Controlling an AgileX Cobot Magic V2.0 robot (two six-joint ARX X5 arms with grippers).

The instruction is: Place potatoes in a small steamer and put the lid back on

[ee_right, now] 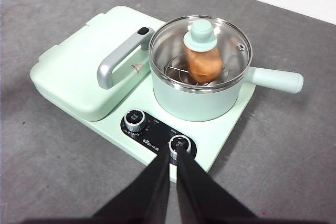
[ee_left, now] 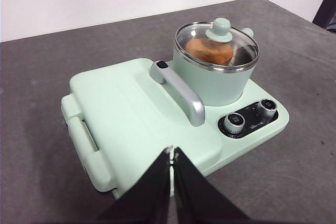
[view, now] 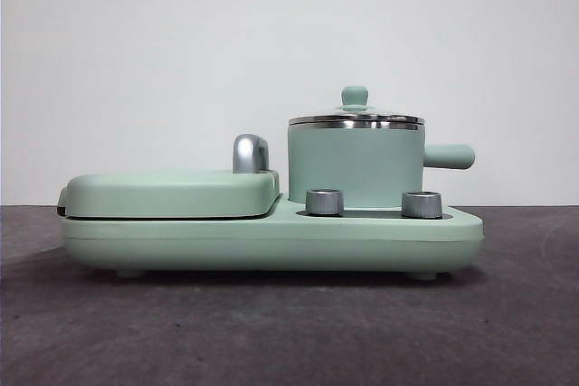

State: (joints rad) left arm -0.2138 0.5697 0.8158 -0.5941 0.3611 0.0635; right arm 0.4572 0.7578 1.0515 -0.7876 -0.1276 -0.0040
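You are seeing potato [ee_right: 205, 64] sitting inside small steamer [ee_right: 197, 95], lid [ee_right: 202, 38] resting on top. Left gripper [ee_left: 172, 151] and right gripper [ee_right: 174, 154] hovering closed, empty, steamer ahead of both.

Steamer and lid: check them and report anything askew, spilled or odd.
Nothing stands out. The lid sits level on the small steamer, its rim flush all round in the front view. The potato lies inside under the glass. No spill shows on the base or the table. Both end effectors hang clear.
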